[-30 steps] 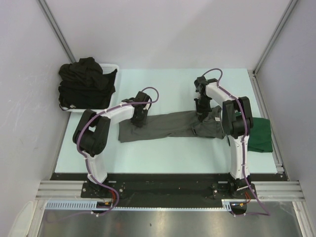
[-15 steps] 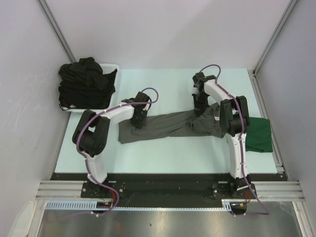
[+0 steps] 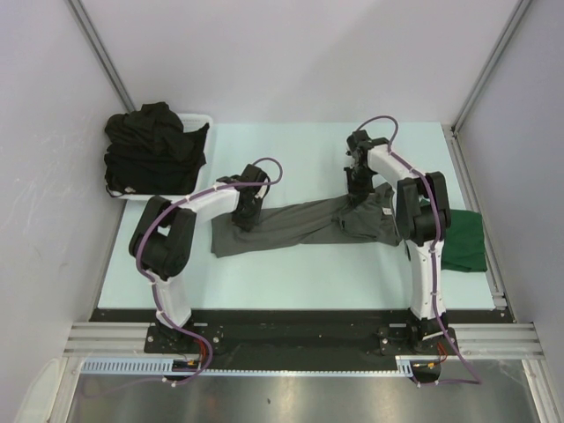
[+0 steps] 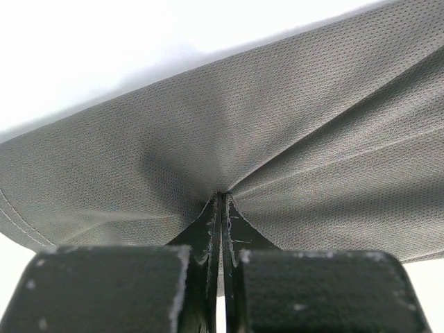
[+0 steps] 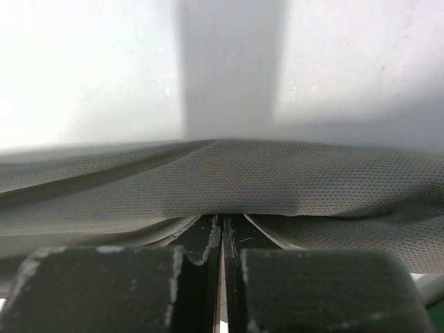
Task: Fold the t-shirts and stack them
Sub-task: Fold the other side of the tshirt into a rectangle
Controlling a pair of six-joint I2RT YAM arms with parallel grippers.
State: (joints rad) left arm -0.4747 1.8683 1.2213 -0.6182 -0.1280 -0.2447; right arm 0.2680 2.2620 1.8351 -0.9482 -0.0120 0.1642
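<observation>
A charcoal grey t-shirt (image 3: 295, 225) lies stretched left to right across the middle of the table. My left gripper (image 3: 244, 214) is shut on its upper left edge; in the left wrist view the grey mesh fabric (image 4: 277, 152) puckers into the closed jaws (image 4: 222, 198). My right gripper (image 3: 356, 196) is shut on the shirt's upper right part, where the cloth (image 5: 277, 180) folds into its jaws (image 5: 223, 218). A dark green t-shirt (image 3: 464, 242) lies at the right table edge, partly behind the right arm. Black t-shirts (image 3: 154, 145) are heaped in the basket.
The white plastic basket (image 3: 201, 121) stands at the table's back left corner, against the left wall. Metal frame posts rise at the back corners. The pale green table top (image 3: 300, 150) runs to a black rail at the near edge.
The right gripper has moved slightly toward the back, drawing the shirt's right part up with it. The left gripper has barely moved.
</observation>
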